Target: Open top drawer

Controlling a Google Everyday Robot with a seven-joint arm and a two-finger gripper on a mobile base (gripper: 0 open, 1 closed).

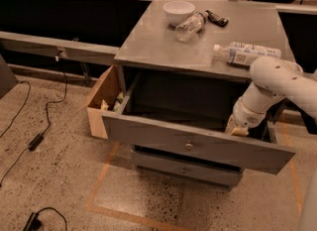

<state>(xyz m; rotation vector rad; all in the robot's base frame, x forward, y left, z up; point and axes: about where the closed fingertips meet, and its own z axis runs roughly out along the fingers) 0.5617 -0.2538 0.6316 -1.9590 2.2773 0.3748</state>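
Gripper (238,129): at the upper edge of the top drawer (148,133) front panel, toward its right end, tip dipping just behind the panel into the drawer; whether spread or closed cannot be told. White arm (270,84): rising from the gripper up and to the right of the top drawer, elbow level with the cabinet top (163,46). Top drawer: pulled well out of the cabinet, front panel slanting down to the right, round metal knob (188,146) at panel centre; interior dark, contents not determinable. Directly below the top drawer: lower drawer (208,173), shorter front, own small knob. Just left of the top drawer: open cardboard box (99,103) on the floor, touching or nearly touching the drawer side, pale items (118,102) inside, type not determinable. Above the top drawer, on the cabinet top: white bowl (178,11) upright at the far side; clear bottle (190,25) lying against the bowl; black object (217,18) beside that bottle; labelled bottle (247,54) lying near the right front edge, close to the arm.
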